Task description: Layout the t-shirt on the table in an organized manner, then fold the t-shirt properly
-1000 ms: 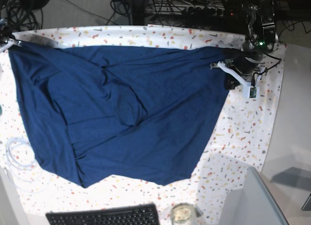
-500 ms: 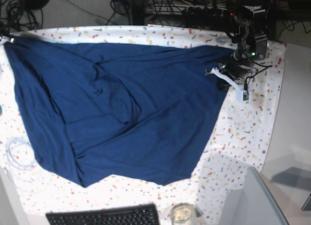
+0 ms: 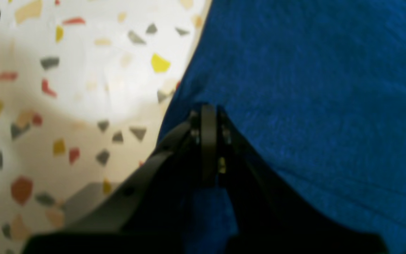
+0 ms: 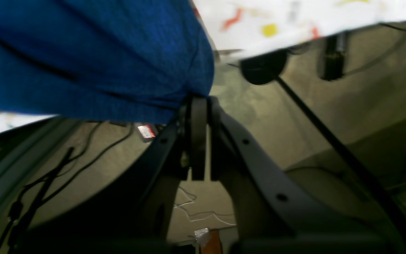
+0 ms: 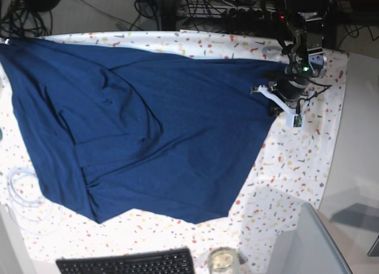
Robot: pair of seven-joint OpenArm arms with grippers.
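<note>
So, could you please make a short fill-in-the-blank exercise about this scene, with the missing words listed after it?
1. The t-shirt spread on the table has the colour dark ____.
2. The left claw is shut on the ____ of the t-shirt.
3. Near the front edge of the table, beside the glass jar, lies a black ____.
4. In its wrist view, the right claw holds its corner of cloth beyond the table's ____.

Missing words: blue; edge; keyboard; edge
</note>
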